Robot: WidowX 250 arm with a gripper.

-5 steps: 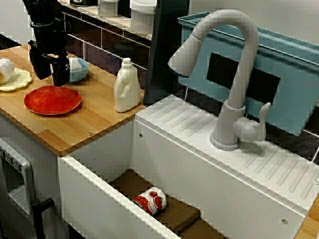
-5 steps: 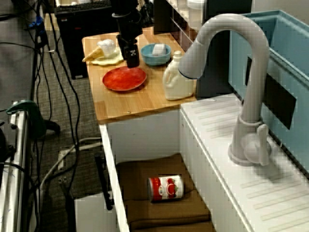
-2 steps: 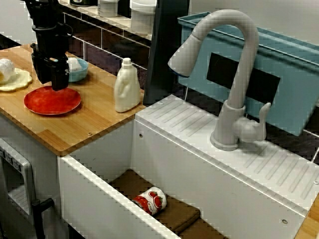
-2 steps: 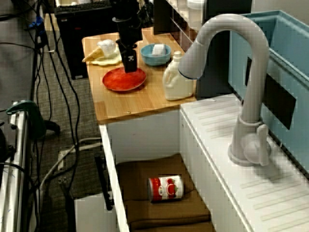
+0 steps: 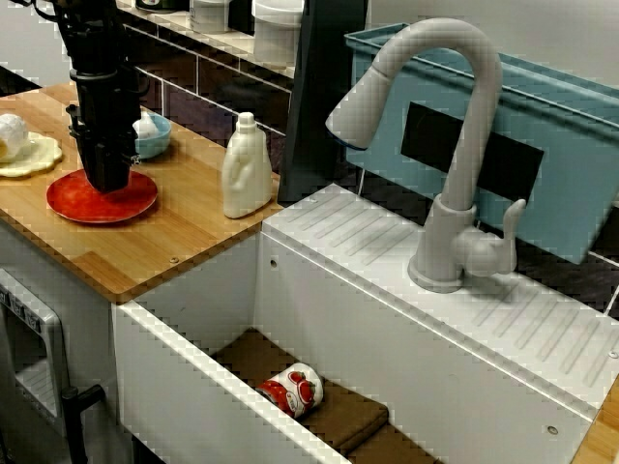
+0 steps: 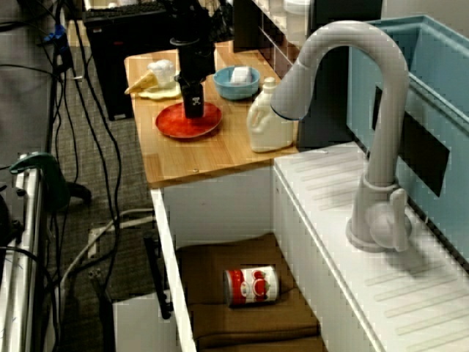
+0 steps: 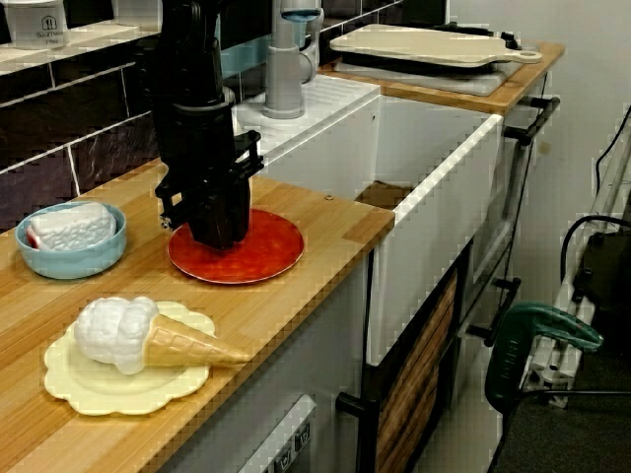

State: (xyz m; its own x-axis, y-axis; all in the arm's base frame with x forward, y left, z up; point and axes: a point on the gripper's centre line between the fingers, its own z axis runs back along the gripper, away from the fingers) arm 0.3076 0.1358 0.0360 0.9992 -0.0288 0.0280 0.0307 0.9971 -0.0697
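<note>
Front view: gripper (image 5: 104,182) is upright above the red plate (image 5: 133,200), which lies near the front edge of the counter (image 5: 184,237).

View along the sink: fingertips are seen above the plate's (image 6: 174,127) middle. How far the jaws are parted cannot be told, and nothing is seen held.

View from the counter's end: blue bowl (image 7: 74,254) lies toward the wall edge. Judgement: contact is best kept light and vertical, as the shallow plate (image 7: 264,252) could slide on the wood.
</note>
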